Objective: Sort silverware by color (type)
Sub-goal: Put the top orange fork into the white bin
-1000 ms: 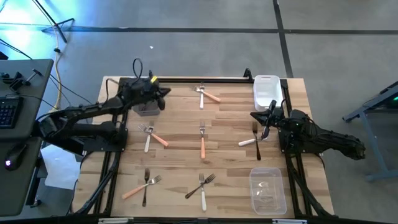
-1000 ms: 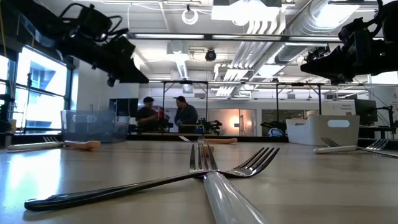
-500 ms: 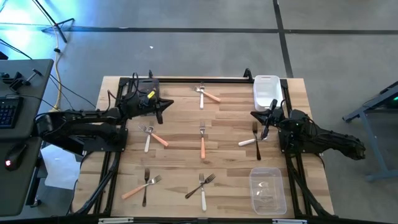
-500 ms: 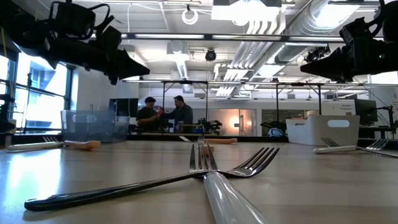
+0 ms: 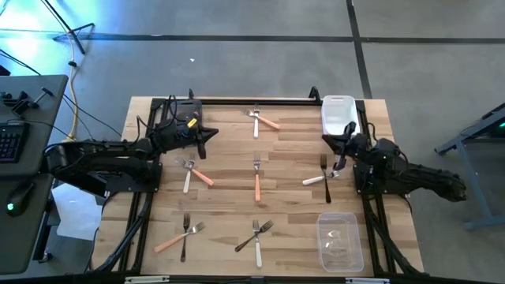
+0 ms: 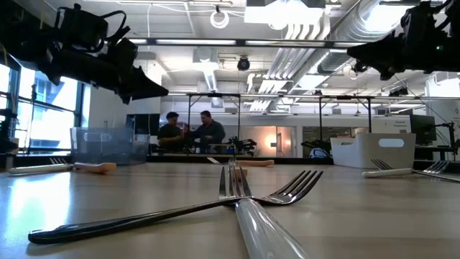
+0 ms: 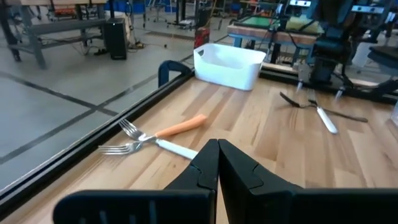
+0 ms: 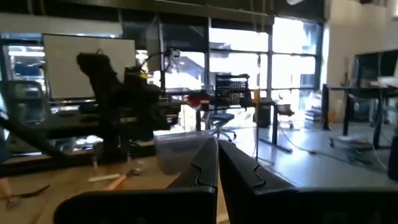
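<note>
Small forks lie flat on the wooden table mostly in crossed pairs. A white and an orange one (image 5: 258, 120) lie at the far middle and show in the left wrist view (image 7: 155, 137). A black and a white one (image 5: 323, 170) lie at the right. Other pairs lie at the left middle (image 5: 190, 170), near left (image 5: 181, 233) and near middle (image 5: 257, 234), and a single orange fork at the centre. My left gripper (image 5: 211, 133) is shut and empty, high above the far left of the table (image 6: 162, 91). My right gripper (image 5: 328, 141) is shut and empty, high above the right side (image 6: 353, 51), just beyond the black and white pair.
A white bin (image 5: 338, 115) stands at the far right corner. A clear bin (image 5: 339, 240) stands at the near right. A clear grey bin (image 6: 108, 144) stands at the far left, under my left arm. People stand in the room far behind the table (image 6: 190, 131).
My left gripper has swung from above the far-left bin a little toward the table's near edge and has turned to point across the table. My right gripper has risen and drawn slightly toward the far edge. Both stay shut. No fork has moved.
</note>
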Controlling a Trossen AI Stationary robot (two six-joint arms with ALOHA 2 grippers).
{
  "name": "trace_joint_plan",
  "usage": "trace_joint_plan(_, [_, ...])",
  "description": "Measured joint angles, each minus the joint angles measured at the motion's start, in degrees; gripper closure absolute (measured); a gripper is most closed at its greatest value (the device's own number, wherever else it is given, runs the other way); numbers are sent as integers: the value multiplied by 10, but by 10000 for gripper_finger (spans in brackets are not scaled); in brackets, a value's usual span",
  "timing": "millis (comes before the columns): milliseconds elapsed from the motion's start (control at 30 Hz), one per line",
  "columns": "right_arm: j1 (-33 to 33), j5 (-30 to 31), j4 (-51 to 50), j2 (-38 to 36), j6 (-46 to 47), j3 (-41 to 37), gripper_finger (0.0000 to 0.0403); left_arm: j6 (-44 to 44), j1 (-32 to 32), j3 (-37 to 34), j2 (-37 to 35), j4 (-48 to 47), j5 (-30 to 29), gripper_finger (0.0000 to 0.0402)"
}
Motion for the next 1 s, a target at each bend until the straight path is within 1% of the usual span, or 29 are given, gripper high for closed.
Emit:
trace_joint_plan(67, [0,24,7,31,3,1,403,0,1,0,0,5,-1,401])
trace_joint_plan(133, [0,35,2,71,3,9,403,3,1,0,0,11,-1,401])
trace_joint_plan(200, [0,38,5,117,3,28,403,9,1,0,0,15,-1,401])
trace_joint_plan(333, [-5,70,7,214,3,76,403,11,1,0,0,19,-1,401])
trace_joint_plan(467, [-31,62,-1,303,29,141,403,11,1,0,0,18,-1,401])
trace_joint_plan(600, [-62,17,-84,388,66,233,403,-2,1,0,0,44,-1,401])
trace_joint_plan(700, [-81,12,-157,452,78,308,402,-6,1,0,0,66,-1,401])
trace_joint_plan(767, [-92,12,-202,495,75,351,396,7,1,0,0,76,-1,401])
trace_joint_plan(867, [-105,11,-251,555,62,409,377,15,1,1,0,87,-1,401])
trace_joint_plan(1000, [-119,5,-300,628,45,478,336,16,1,1,0,86,-1,401])
